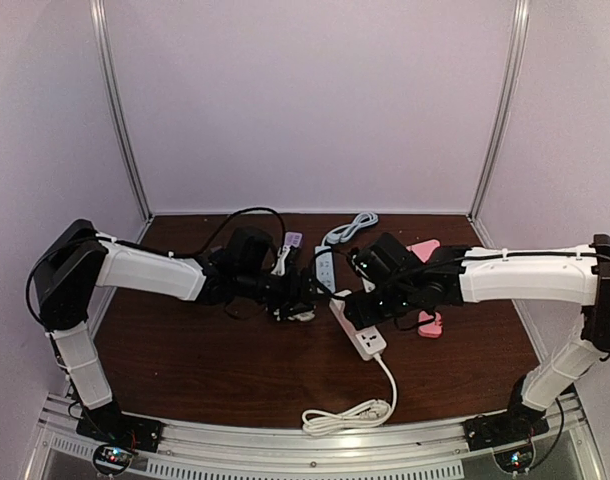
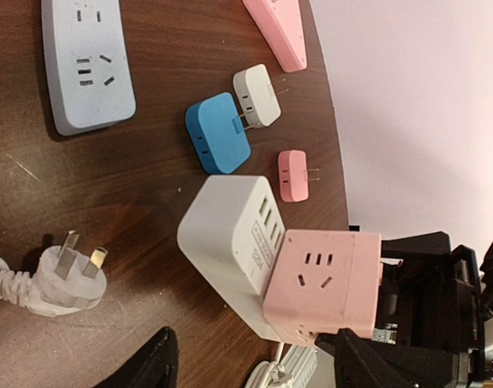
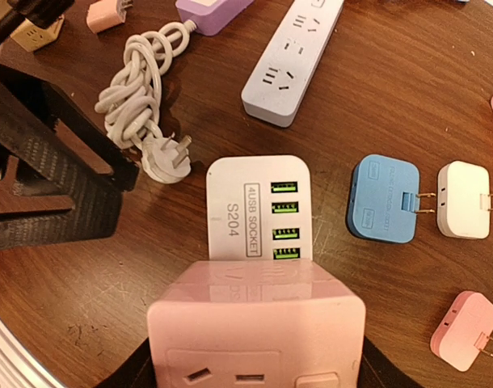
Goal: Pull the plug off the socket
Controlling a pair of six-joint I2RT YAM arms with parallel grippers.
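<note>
Right wrist: gripper [image 3: 254,377] clamps pink plug [image 3: 257,319].

Pink cube plug [image 2: 319,283] on white USB socket [image 2: 222,230], blue adapter [image 2: 218,133] nr it.

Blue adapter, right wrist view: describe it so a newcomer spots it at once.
Start at the white 4USB socket block in the middle of the brown table. Just right of it in this view lies the blue adapter, a flat rounded square. It is the only blue item; the white adapter beyond it is smaller.
</note>
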